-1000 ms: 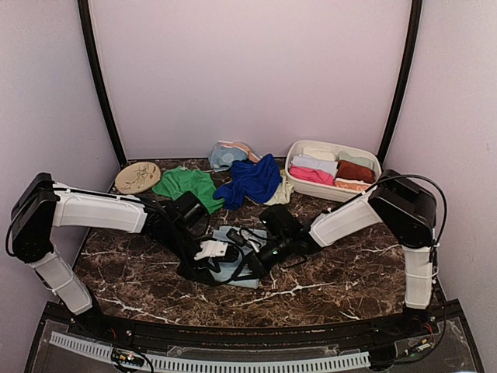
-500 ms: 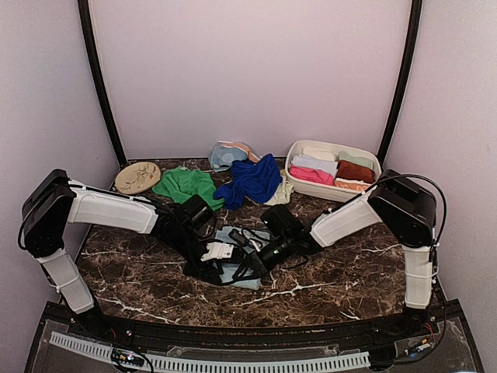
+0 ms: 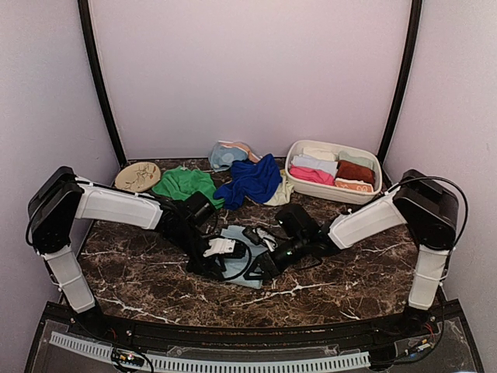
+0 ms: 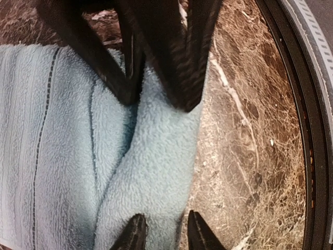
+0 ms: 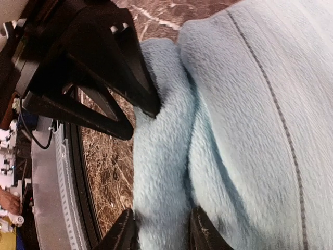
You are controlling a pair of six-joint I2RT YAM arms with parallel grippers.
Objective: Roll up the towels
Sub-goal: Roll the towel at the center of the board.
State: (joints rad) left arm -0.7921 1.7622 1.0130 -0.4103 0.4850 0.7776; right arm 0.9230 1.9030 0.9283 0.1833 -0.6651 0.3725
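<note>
A light blue towel (image 3: 237, 233) with thin dark stripes lies on the marble table, its near edge folded over into a thick roll. My left gripper (image 3: 233, 260) and right gripper (image 3: 260, 266) meet nose to nose at that edge. In the left wrist view the towel (image 4: 67, 156) fills the left side; my left gripper (image 4: 164, 235) straddles the rolled fold, and the right gripper's fingers (image 4: 182, 57) show at the top. In the right wrist view my right gripper (image 5: 162, 232) stands open at the same fold of the towel (image 5: 250, 130). The left gripper's fingers (image 5: 125, 78) face it.
At the back lie a green towel (image 3: 186, 185), a royal blue towel (image 3: 250, 180), a pale yellow-green one (image 3: 283, 191) and a light bundle (image 3: 227, 154). A white basin (image 3: 371, 160) at back right holds rolled pink, white and rust towels. A tan disc (image 3: 137, 177) lies back left.
Both grippers have shifted a little to the right and stayed together at the towel's near edge. The left arm's elbow has swung in toward the table.
</note>
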